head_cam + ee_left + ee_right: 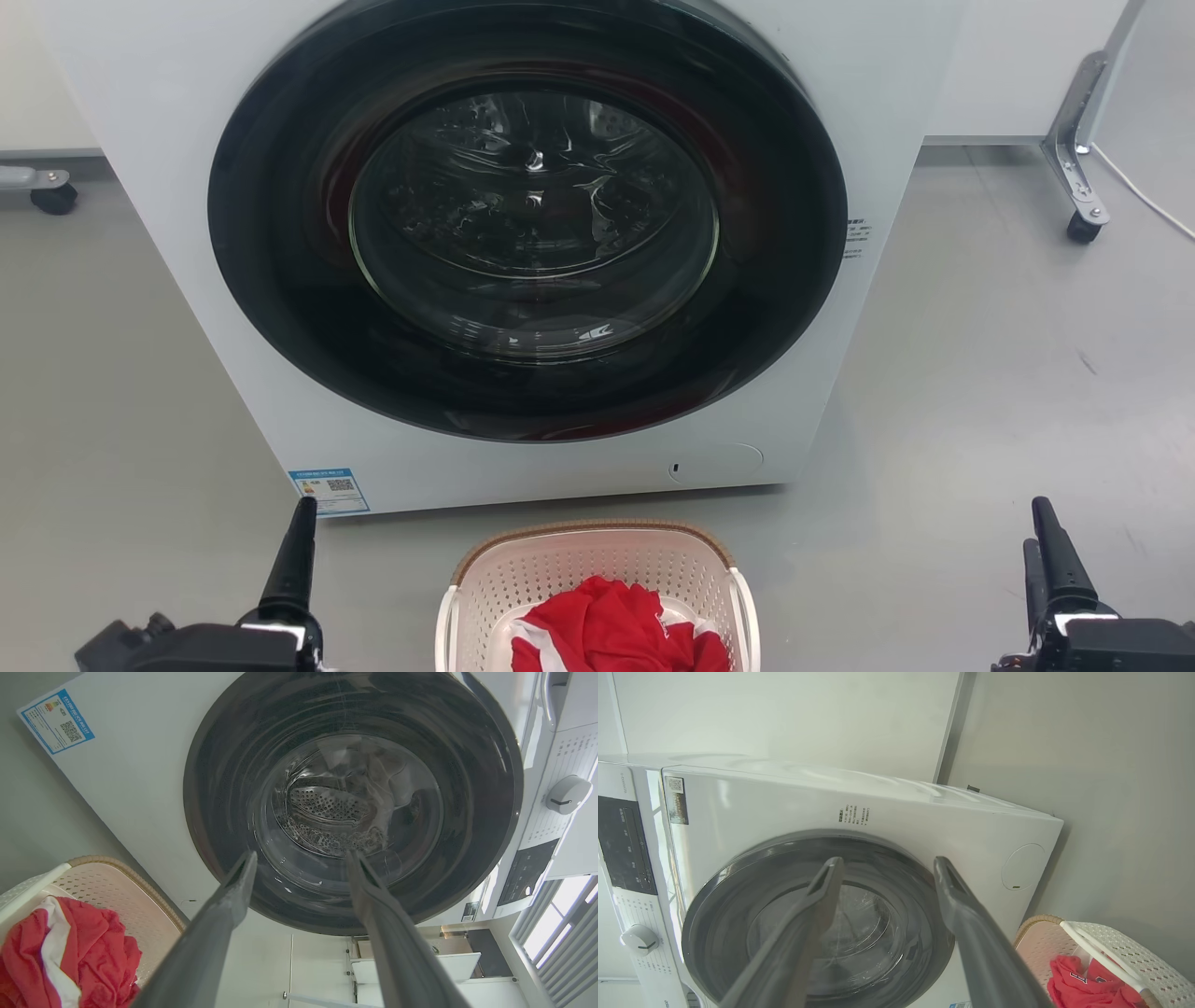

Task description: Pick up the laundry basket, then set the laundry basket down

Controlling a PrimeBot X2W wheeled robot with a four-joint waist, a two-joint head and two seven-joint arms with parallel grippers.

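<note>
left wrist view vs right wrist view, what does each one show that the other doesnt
Left wrist view: the perforated drum, and a window with blinds. Right wrist view: the washing machine's white side panel. Shared: the round dark door, the control dial, the laundry basket holding red clothing, plus an open gripper each, left gripper and right gripper.
</note>
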